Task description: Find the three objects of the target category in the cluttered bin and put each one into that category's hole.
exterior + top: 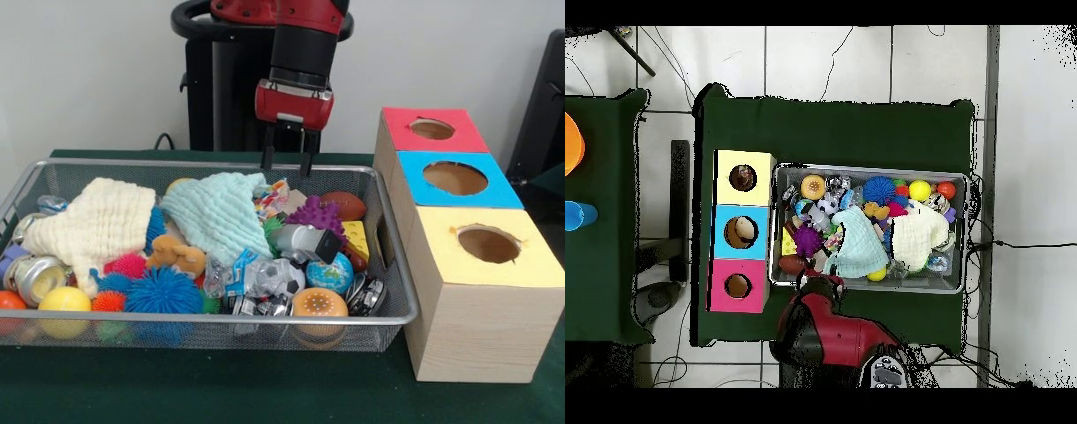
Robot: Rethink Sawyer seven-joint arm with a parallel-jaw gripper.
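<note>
While most of the confetti-patterned stuff is buried in the front view, one crinkly multicolour piece peeks out between the mint cloth and the purple spiky ball, toward the bin's far side. The hand hangs straight down from the red arm just over the far rim of the wire-mesh bin, two dark prongs spread apart with nothing between them. The bin is packed: cream cloth, blue spiky ball, little football, globe ball, yellow ball. To the right sit three boxes; the yellow-topped box is nearest the camera and its hole looks empty.

Overhead, the bin lies on the green table with both cloths in its middle. The arm reaches up from the bottom, so the hand is hidden beneath it at the bin's lower edge. The yellow box's hole sits just left of the bin, topmost of the three.
</note>
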